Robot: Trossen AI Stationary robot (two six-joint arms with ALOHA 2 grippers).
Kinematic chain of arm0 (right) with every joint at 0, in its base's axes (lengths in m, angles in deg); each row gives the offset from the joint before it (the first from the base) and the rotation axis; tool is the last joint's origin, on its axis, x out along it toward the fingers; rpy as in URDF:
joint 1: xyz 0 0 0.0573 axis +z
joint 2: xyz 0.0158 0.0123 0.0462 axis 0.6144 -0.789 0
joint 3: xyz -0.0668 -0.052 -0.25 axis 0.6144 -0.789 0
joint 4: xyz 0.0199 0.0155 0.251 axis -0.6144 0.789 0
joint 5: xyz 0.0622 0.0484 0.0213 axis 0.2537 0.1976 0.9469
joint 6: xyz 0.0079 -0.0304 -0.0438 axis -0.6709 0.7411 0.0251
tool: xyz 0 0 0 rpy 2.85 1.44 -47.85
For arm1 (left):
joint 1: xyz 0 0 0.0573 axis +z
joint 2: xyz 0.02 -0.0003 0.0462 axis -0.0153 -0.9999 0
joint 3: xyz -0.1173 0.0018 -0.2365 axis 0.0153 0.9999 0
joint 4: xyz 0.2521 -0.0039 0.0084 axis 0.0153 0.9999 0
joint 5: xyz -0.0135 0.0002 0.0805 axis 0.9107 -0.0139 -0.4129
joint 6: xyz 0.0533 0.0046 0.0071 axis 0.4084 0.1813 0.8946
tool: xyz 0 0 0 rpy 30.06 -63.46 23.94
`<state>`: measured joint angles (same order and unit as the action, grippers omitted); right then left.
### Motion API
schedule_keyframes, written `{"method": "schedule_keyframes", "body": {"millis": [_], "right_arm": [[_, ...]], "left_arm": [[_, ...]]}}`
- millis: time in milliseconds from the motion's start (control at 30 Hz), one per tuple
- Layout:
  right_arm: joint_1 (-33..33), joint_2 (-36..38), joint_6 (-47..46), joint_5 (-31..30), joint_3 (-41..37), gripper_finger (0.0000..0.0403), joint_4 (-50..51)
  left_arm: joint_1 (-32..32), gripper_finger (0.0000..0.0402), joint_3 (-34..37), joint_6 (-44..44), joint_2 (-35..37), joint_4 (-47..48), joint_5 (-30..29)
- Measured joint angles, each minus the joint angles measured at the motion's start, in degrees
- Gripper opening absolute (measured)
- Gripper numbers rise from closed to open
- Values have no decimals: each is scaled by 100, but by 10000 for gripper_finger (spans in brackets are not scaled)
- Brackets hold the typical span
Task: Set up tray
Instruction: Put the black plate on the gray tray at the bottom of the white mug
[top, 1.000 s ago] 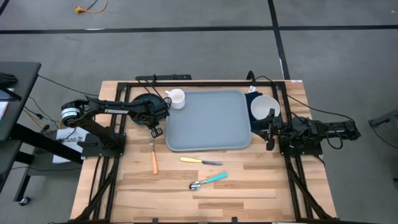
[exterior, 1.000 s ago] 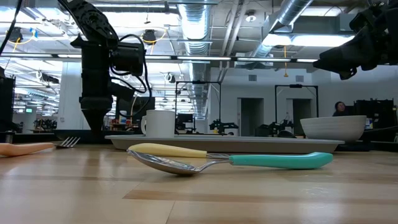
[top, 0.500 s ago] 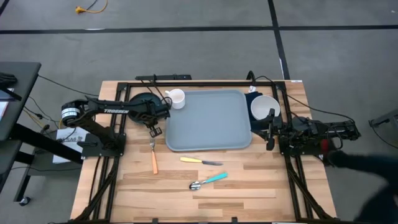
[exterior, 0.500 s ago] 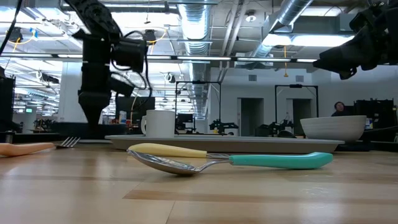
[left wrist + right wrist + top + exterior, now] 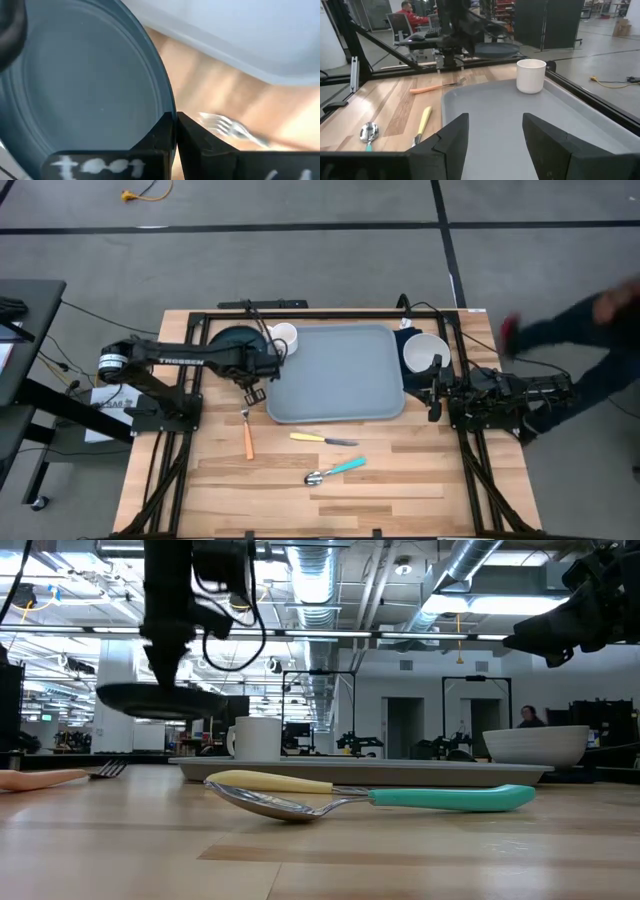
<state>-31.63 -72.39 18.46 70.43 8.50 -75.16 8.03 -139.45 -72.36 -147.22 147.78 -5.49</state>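
Two arms are working at a wooden table (image 5: 400,480). At centre, the tray (image 5: 335,375) is lying flat and bare. The left gripper (image 5: 252,386), fingers pinched tight on the rim of a dark teal plate (image 5: 150,700), is holding the plate level above the table, just beside the tray's left edge. A white mug (image 5: 283,337) is standing at the tray's far left corner, and a white bowl (image 5: 425,352) is sitting just off its right edge. The right gripper (image 5: 492,135) is hovering at the tray's right side with its fingers partly open, holding nothing. Nearer the front, an orange-handled fork (image 5: 247,432), a yellow-handled knife (image 5: 322,439) and a teal-handled spoon (image 5: 335,471) are lying on the wood.
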Motion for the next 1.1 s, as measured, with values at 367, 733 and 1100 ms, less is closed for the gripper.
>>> {"method": "schedule_keyframes", "body": {"millis": [367, 733, 1100], "right_arm": [[0, 0, 2, 0, 0, 178, 0], [0, 0, 2, 0, 0, 178, 0], [-2, 0, 0, -2, 0, 178, -2]], "left_arm": [[-1258, 0, -267, 185, 0, -478, 651], [-1443, 0, -228, 2645, 0, -1467, 229], [-1202, 0, -343, 4257, -1149, -1898, 371]]}}
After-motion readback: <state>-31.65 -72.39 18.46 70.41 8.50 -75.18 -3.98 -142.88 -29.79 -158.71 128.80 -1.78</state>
